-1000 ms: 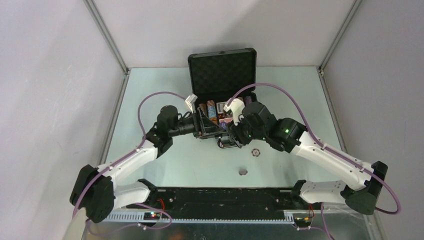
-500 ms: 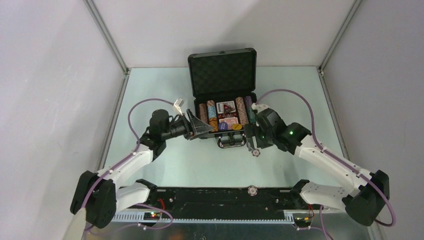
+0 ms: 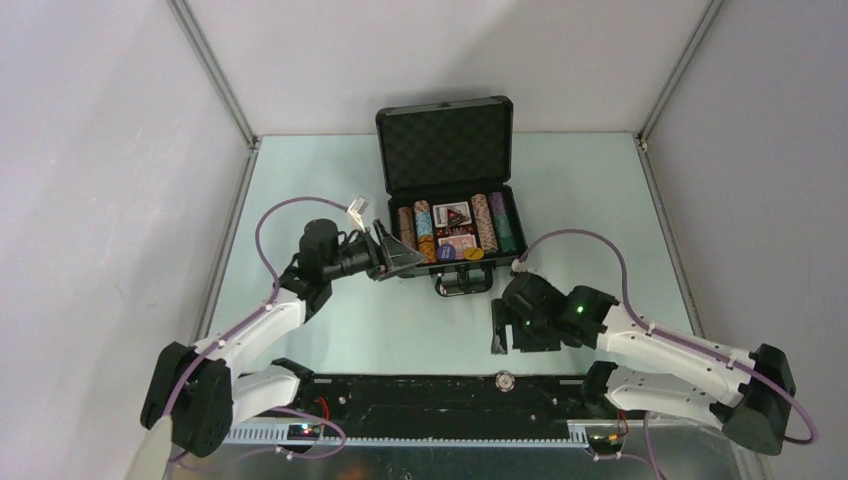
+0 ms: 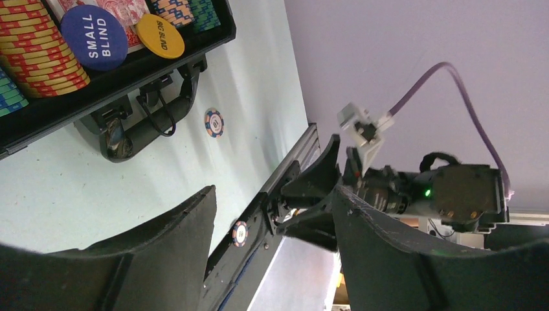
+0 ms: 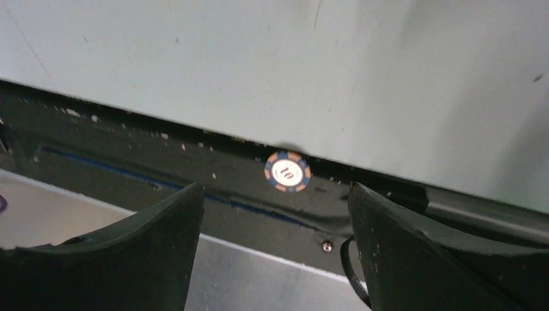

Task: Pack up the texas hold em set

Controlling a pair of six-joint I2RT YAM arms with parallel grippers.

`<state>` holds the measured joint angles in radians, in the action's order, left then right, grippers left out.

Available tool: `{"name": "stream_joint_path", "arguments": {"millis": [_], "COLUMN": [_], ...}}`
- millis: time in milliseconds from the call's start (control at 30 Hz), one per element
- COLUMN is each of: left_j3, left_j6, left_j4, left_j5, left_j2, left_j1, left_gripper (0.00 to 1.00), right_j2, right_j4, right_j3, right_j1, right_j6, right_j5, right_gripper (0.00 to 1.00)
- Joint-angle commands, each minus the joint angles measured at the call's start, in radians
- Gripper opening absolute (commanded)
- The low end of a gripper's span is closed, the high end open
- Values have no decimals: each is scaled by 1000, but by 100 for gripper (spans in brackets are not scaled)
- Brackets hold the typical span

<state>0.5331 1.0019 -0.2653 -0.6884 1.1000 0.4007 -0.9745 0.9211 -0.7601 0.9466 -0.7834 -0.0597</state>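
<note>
Collecting stray chips. Right hand [image 3: 512,335] released and empty, over the chip [image 5: 287,171] on the black rail [image 5: 129,168]; next it must drop and pinch. Left hand [image 4: 273,194] released, empty, beside the open briefcase [image 3: 445,140] far back on the desk [image 3: 330,180].

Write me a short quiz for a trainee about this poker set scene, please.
1. True or false: the small black hard briefcase with foam lining is shut.
2. The blue-and-orange striped round poker chip marked 10 lies: A) inside the briefcase; B) on the black base rail; C) between gripper fingers.
3. Fill in: the right gripper has its jaws ____.
Key: 1 false; 2 B; 3 open.
</note>
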Motion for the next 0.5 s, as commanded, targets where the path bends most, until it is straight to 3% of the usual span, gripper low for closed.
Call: {"name": "stream_joint_path", "arguments": {"millis": [0, 167, 467], "left_j3": [28, 26, 24], "left_j6": [-30, -28, -28], "left_j4": [-5, -4, -3], "left_j5": [-16, -19, -25], "left_j2": [1, -2, 4], "left_j1": [-4, -4, -4], "left_gripper": [70, 70, 70], "right_j2": [9, -44, -184], "right_j4": [-25, -82, -160], "right_j3": [64, 115, 132], "right_j1": [109, 204, 291], "right_j6": [-224, -333, -367], "right_j5": [5, -20, -27], "right_gripper": [85, 85, 82]}}
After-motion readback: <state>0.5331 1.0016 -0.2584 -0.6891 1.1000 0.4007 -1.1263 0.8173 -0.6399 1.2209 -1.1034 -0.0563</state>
